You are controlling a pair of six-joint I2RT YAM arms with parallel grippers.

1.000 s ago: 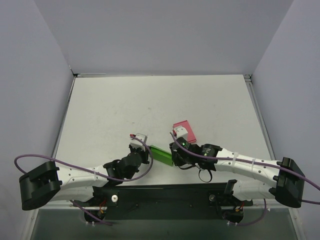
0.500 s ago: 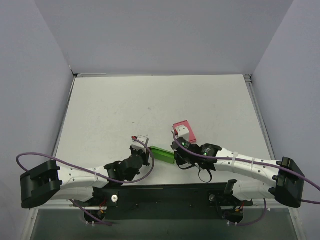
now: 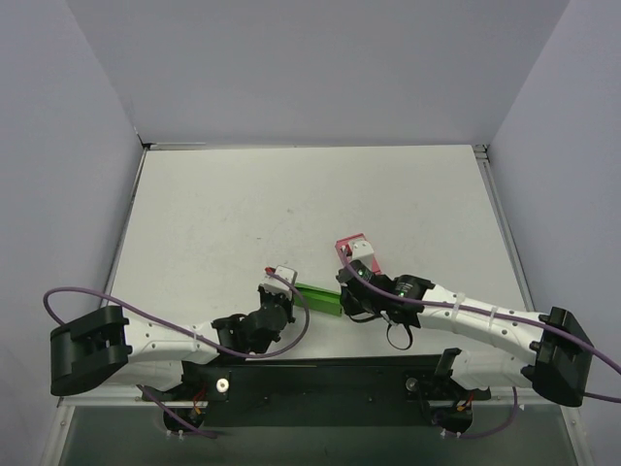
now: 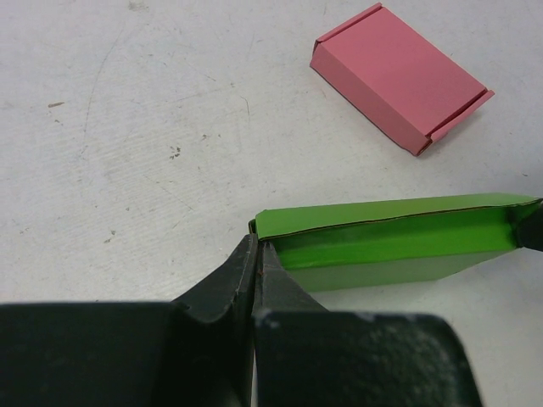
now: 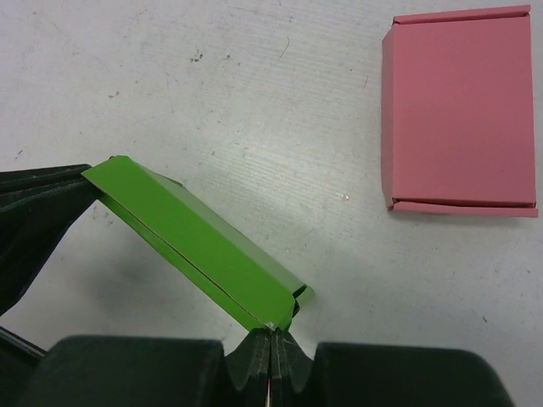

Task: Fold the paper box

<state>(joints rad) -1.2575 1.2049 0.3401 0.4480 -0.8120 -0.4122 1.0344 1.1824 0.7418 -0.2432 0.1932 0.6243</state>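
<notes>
- The left arm's elbow block is sitting further right and further in from the near-left corner than a second ago, and its purple cable is looping higher.
- The paper box is lying flatter across the top view than a second ago, when its right end was dipping toward the arm bases.
- The right gripper is standing further up the table than a second ago, and its wrist is hiding more of the pink box.
- The left arm is stretching low along the near edge and reaching in to the right. The left gripper is clenching the left corner of the green box, its jaws pressed together on the card.
- The paper box is hanging between the two grippers just in front of the arm bases. It is partly collapsed, with its long panel creased lengthwise.
- The right arm is stretching in from the right, also low. The right gripper is pinching the box's other end, where a small flap is folding over; its jaws are closed tight on the card.
- The pink box is lying flat on the white table just beyond the right wrist, apart from the green box, with nothing between them.
- The rest of the table is running back to the grey walls.
</notes>
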